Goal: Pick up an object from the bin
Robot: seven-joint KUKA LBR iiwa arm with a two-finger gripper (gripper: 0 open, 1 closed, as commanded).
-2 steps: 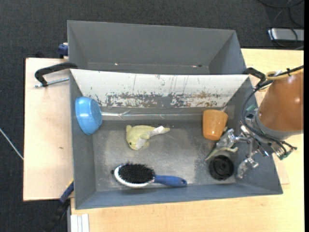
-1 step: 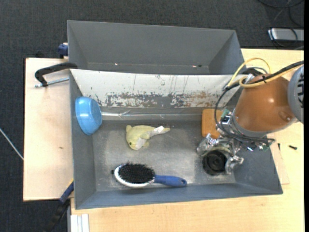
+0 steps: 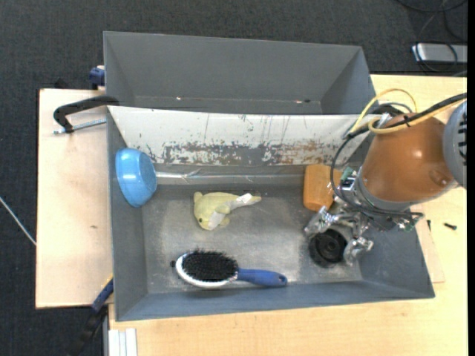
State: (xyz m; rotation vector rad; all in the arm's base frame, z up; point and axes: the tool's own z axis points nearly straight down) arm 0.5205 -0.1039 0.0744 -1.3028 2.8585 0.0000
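My gripper (image 3: 338, 237) is low in the bin's right part, its metal fingers standing on either side of a round black thing (image 3: 326, 249) on the floor. The fingers look spread, with the black thing between and just below them. An orange block (image 3: 317, 187) lies right behind the gripper, against the back wall.
A pale yellow soft toy (image 3: 217, 208) lies mid-bin. A hairbrush (image 3: 223, 270) with black bristles and a blue handle lies along the front wall. A blue bowl (image 3: 134, 176) leans in the back left corner. The arm's orange cover hangs over the bin's right wall.
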